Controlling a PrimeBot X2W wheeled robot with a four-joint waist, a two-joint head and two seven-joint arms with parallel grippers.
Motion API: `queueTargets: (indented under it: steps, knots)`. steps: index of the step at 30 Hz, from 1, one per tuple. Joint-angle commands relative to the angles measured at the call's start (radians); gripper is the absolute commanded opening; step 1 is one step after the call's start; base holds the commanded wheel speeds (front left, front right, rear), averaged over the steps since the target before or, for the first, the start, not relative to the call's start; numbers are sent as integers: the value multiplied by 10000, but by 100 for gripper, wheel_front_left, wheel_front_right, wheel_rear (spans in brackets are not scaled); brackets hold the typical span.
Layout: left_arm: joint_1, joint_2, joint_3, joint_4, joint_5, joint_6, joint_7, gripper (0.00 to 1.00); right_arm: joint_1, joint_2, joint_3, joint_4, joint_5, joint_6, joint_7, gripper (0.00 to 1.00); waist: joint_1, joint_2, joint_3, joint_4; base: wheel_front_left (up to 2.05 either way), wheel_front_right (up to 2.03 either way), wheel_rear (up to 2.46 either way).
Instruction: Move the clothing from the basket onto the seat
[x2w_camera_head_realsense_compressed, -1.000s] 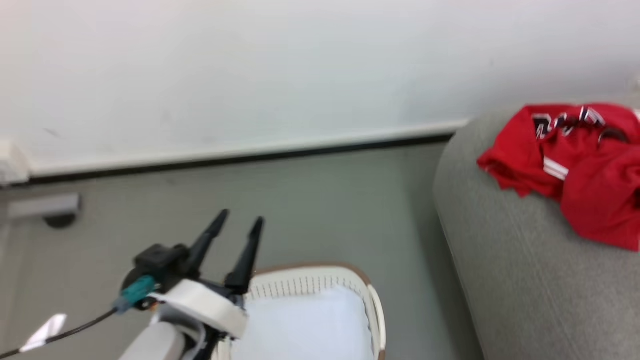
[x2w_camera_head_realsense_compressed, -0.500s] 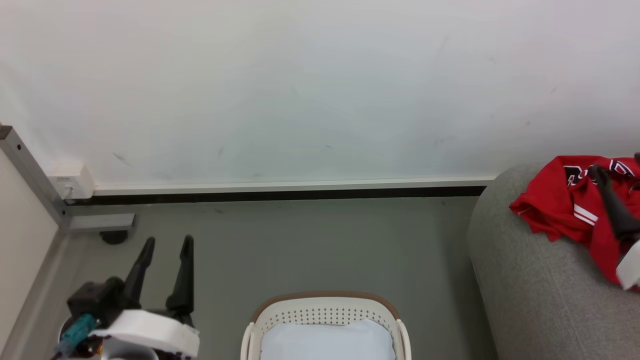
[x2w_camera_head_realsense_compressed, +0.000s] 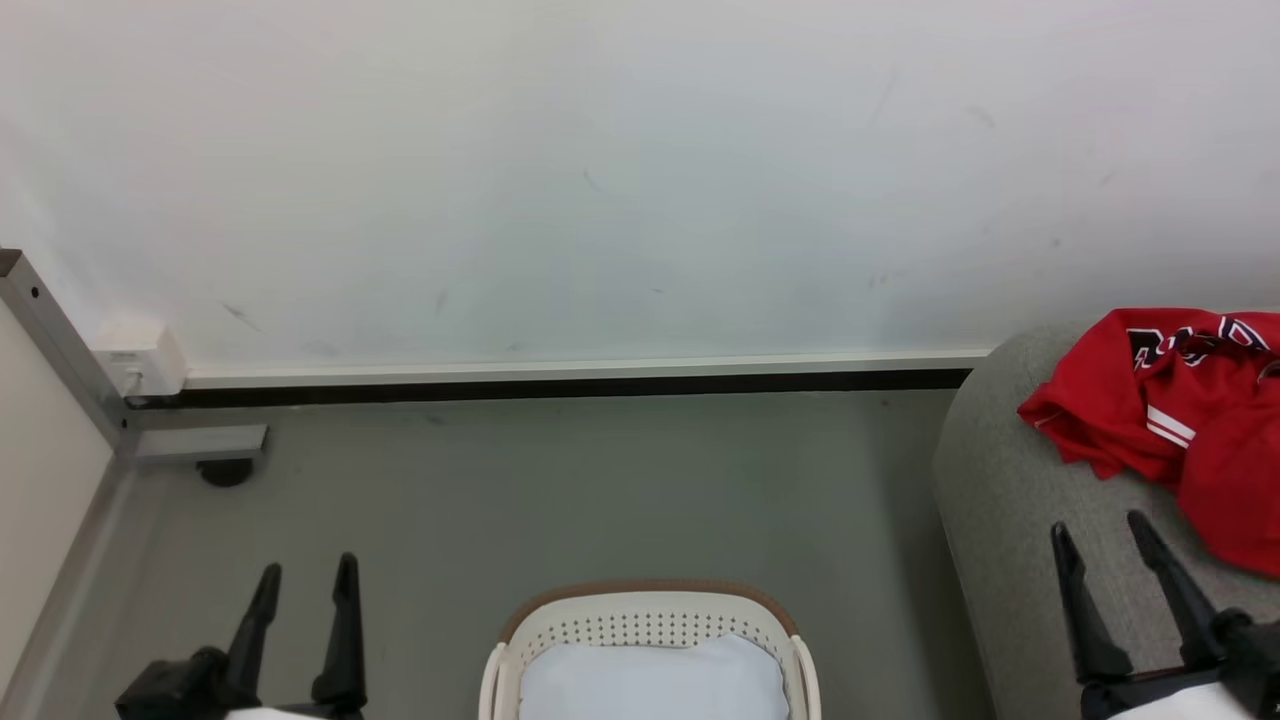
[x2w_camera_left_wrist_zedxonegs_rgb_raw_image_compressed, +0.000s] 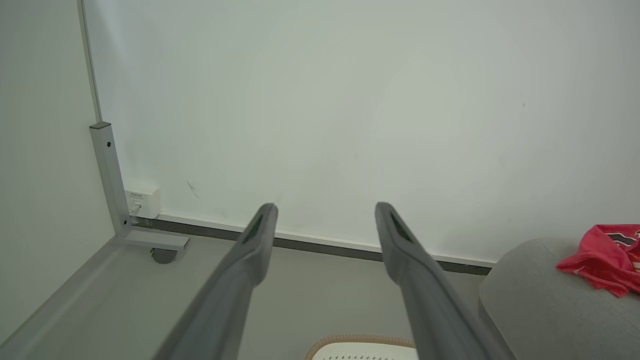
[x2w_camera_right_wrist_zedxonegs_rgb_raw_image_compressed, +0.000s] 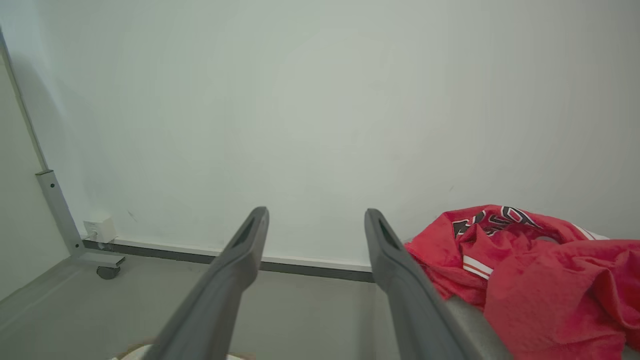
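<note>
Clothing (x2w_camera_head_realsense_compressed: 1170, 420) lies on the seat (x2w_camera_head_realsense_compressed: 1010, 520), right of frame; basket (x2w_camera_head_realsense_compressed: 650, 610) at bottom centre holds a pale cushion (x2w_camera_head_realsense_compressed: 650, 685)
Left pincer (x2w_camera_head_realsense_compressed: 307, 565) and right pincer (x2w_camera_head_realsense_compressed: 1097, 525) stand open and empty; the red fabric looks light, soft and floppy, best pinched at a bunched fold

wall (x2w_camera_head_realsense_compressed: 640, 180): white, scuffed | floor (x2w_camera_head_realsense_compressed: 560, 480): grey | skirting (x2w_camera_head_realsense_compressed: 580, 372): white | caster (x2w_camera_head_realsense_compressed: 225, 472): left corner
</note>
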Motion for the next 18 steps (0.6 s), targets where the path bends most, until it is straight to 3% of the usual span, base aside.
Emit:
queueTargets:
  steps: [1,8,18]
  knots:
    - [211,-107,163,90,166,-110,-3,100,193,117,13,119,-272,-23,-131,100,1,0,29,-28,0,0,0]
    - [255,-462,627,190,745,-488,-3,100,218,705,-145,248,-584,-23,-219,100,1,0,59,-86,0,0,0]
    - [210,-691,784,293,1139,-760,-3,100,219,852,-336,56,-693,-23,-220,100,1,0,29,-158,0,0,0]
